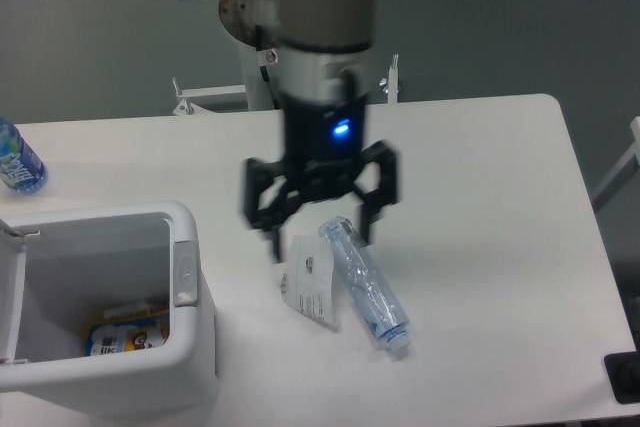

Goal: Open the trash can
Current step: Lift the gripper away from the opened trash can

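Observation:
The white trash can (190,347) stands at the front left of the table with its top open; its lid hangs at the far left edge (10,297). A grey push-button strip (184,272) sits on its right rim. Colourful packaging (125,332) lies inside. My gripper (322,239) is open and empty, fingers pointing down, to the right of the can and high above a clear plastic bottle (365,285) and a white wrapper (310,294). It touches neither the can nor these, as far as I can tell.
A blue-labelled water bottle (15,162) stands at the left table edge. A dark object (625,377) sits at the front right corner. A white metal frame (215,95) stands behind the table.

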